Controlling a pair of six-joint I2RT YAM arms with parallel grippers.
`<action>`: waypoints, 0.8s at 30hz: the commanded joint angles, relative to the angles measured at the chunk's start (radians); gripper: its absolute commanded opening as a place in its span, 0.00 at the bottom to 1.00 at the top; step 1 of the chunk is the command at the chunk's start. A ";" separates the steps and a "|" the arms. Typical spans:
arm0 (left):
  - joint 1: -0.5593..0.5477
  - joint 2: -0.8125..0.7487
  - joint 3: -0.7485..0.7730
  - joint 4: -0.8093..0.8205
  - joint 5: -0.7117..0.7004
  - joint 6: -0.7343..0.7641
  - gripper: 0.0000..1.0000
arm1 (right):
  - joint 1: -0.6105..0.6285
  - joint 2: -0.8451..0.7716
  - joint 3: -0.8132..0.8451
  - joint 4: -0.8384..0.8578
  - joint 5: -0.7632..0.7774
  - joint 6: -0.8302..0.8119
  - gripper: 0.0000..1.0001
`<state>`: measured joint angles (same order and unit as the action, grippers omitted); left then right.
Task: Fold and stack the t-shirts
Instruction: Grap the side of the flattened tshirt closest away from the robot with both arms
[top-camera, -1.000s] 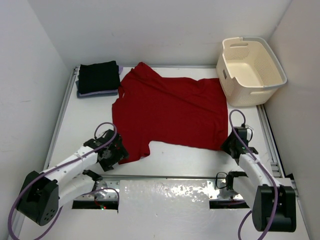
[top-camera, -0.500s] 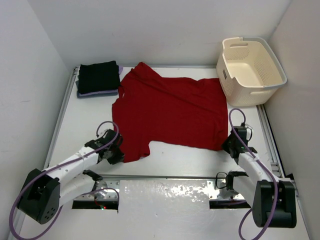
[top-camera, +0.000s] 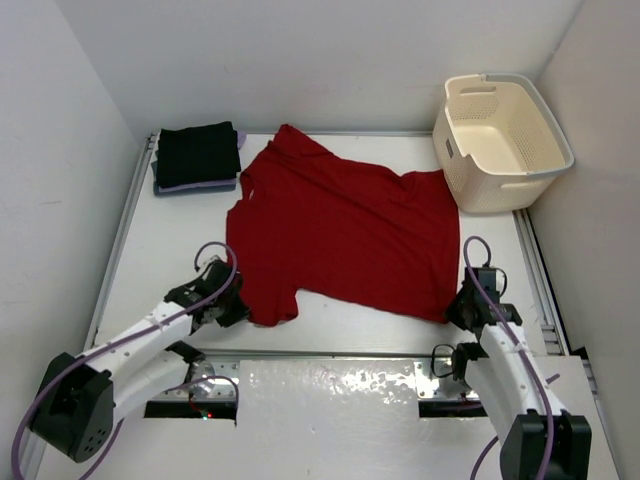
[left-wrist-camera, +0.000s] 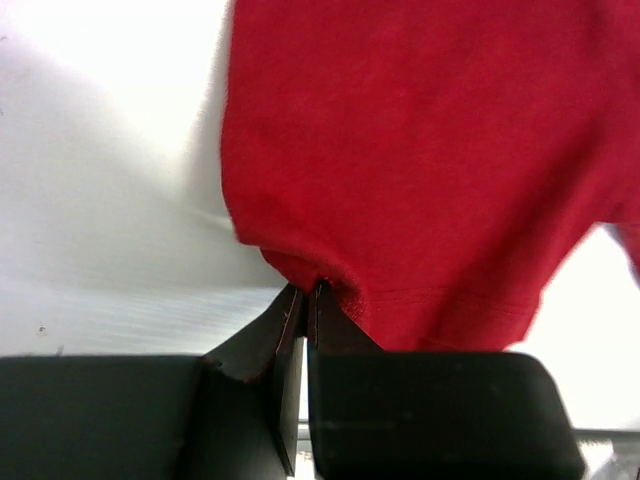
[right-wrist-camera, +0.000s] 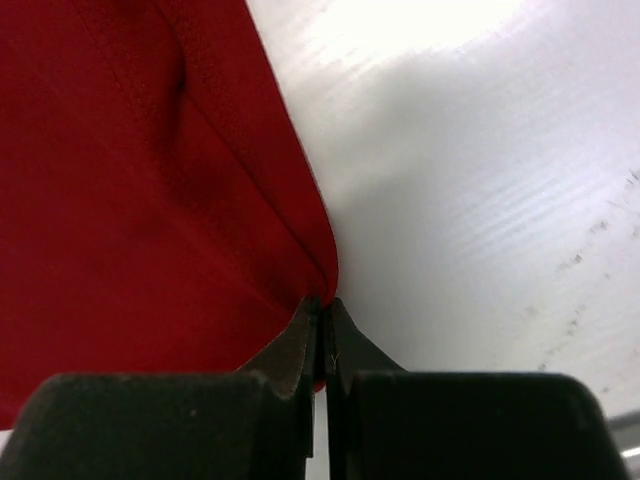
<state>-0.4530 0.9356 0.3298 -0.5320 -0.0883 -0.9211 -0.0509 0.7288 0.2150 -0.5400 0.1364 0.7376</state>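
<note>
A red t-shirt (top-camera: 340, 230) lies spread across the middle of the table. My left gripper (top-camera: 245, 312) is shut on the hem of its near left sleeve (left-wrist-camera: 330, 275). My right gripper (top-camera: 455, 310) is shut on the shirt's near right corner (right-wrist-camera: 325, 280). At the back left, a folded black t-shirt (top-camera: 198, 153) tops a stack, with a lavender edge (top-camera: 195, 186) showing beneath it. The cloth under the black one is mostly hidden.
A cream plastic laundry basket (top-camera: 503, 140) stands at the back right corner. White walls close in the table on three sides. A metal rail (top-camera: 330, 352) runs along the near edge between the arm bases.
Both grippers closed on the red shirt's near edge. The right gripper pulled its corner toward the near edge, and the shirt's cloth shifted and wrinkled slightly.
</note>
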 joint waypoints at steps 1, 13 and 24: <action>-0.018 -0.076 0.009 0.015 0.013 0.036 0.00 | -0.001 0.004 0.030 -0.126 0.057 -0.010 0.00; -0.023 -0.299 0.133 0.061 -0.106 0.085 0.00 | -0.001 0.030 0.156 -0.031 0.115 -0.037 0.00; -0.021 -0.005 0.311 0.383 -0.234 0.235 0.00 | -0.001 0.152 0.248 0.136 0.123 -0.050 0.00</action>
<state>-0.4656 0.8928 0.5591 -0.3168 -0.2459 -0.7425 -0.0509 0.8566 0.4030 -0.4885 0.2348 0.6960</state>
